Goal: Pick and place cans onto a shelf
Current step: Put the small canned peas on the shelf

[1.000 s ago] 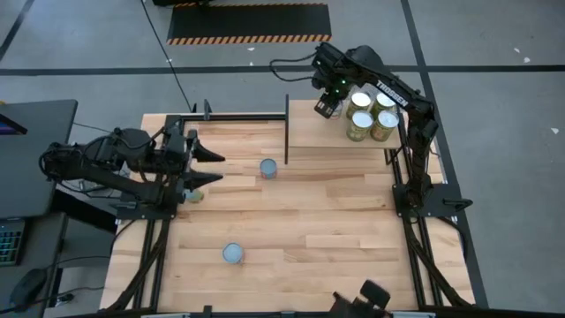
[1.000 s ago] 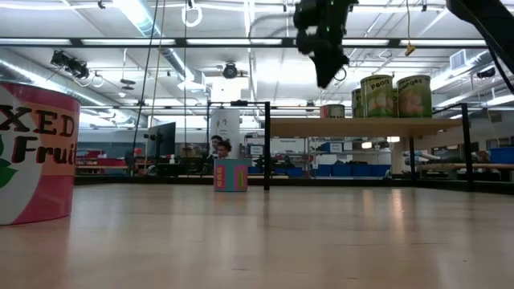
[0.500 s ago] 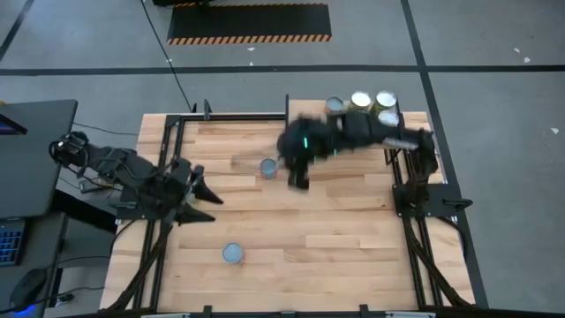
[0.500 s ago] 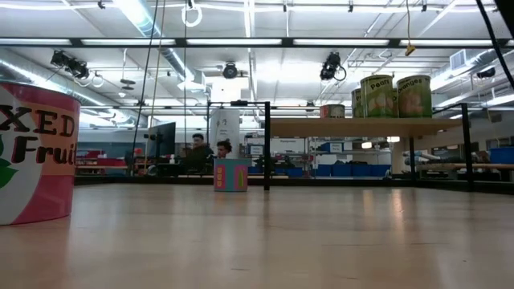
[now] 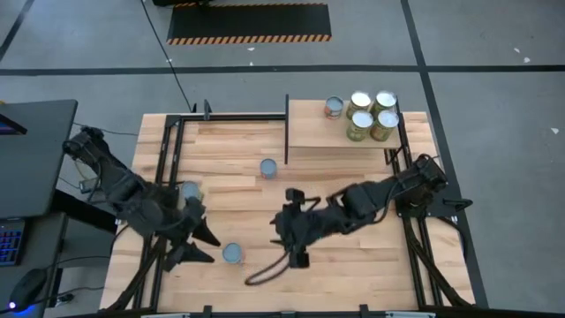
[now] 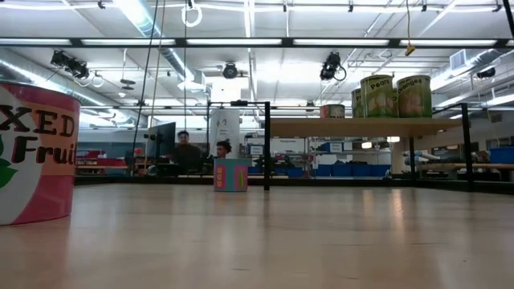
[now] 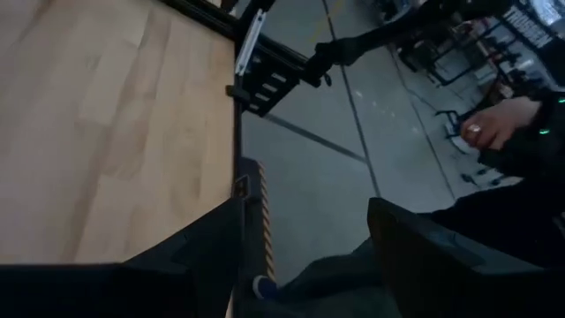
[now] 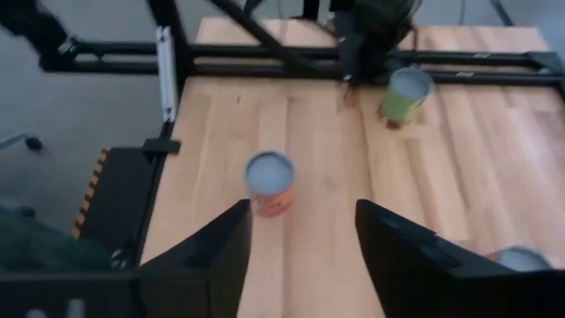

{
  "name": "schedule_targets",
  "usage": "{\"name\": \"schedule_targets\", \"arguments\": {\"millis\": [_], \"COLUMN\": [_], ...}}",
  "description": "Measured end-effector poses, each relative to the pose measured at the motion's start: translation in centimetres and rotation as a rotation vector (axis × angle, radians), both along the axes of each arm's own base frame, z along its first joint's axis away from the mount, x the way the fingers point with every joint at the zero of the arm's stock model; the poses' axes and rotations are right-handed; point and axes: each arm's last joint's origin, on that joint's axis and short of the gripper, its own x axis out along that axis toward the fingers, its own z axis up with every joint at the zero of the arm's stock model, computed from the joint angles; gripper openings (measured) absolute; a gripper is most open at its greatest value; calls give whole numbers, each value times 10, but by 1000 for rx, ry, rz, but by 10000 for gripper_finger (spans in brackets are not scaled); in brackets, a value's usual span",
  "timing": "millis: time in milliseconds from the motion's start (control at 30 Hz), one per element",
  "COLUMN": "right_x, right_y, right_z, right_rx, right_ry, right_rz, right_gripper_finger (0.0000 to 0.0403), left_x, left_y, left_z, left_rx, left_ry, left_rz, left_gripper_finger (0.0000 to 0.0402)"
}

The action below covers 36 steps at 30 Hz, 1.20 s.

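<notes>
An orange-red can (image 8: 269, 183) stands upright on the tabletop near the front edge (image 5: 232, 253). It looms large at the left of the low view (image 6: 32, 152). A green can (image 5: 187, 190) stands at the left and a blue can (image 5: 268, 168) mid-table. Several cans (image 5: 371, 113) stand on the shelf (image 5: 331, 137) at the far right. My right gripper (image 8: 305, 256) hovers open over the table's middle (image 5: 296, 256), pointing at the orange-red can from some way off. My left gripper (image 5: 205, 247) hangs open left of that can, its fingers (image 7: 203, 256) empty.
A thin dark upright panel (image 5: 287, 128) stands at the shelf's left edge. Black frame rails (image 8: 168, 71) run along the table's left side. A dark cable (image 5: 265, 274) loops below my right gripper. In the left wrist view a person's hand (image 7: 494, 124) shows beyond the table.
My right gripper has swung from the shelf, where a can stays standing, across the table toward the near left, rising and tilting away from straight down. My left gripper has moved from the table's left side toward the near edge and has turned to point at the near right.
</notes>
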Motion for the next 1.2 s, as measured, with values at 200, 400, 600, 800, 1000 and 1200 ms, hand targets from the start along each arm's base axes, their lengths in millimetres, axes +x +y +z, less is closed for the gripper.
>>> {"name": "schedule_targets", "arguments": {"millis": [200, 400, 600, 800, 1000, 1200], "right_x": [2, 23, 52, 87, 106, 105], "right_y": [-7, -65, -128, -184, -233, -263], "right_z": [-4, -3, -16, -72, -130, -176], "right_rx": [-11, -73, -141, -97, -61, -67], "right_ry": [35, 31, 21, 151, 279, 462], "right_rz": [13, -30, -1, 29, 16, 34], "right_gripper_finger": [269, 297, 326, 362, 389, 384], "left_x": [-9, -8, 6, 14, 2, -11], "left_y": [-13, -10, 10, 39, 72, 94], "left_z": [2, 2, -3, -7, -7, -7], "left_rx": [22, 93, 226, 364, 434, 458], "left_ry": [-57, -102, -90, -41, 43, 108], "left_rz": [63, 159, 275, 346, 392, 420], "left_gripper_finger": [247, 247, 247, 247, 247, 247]}}
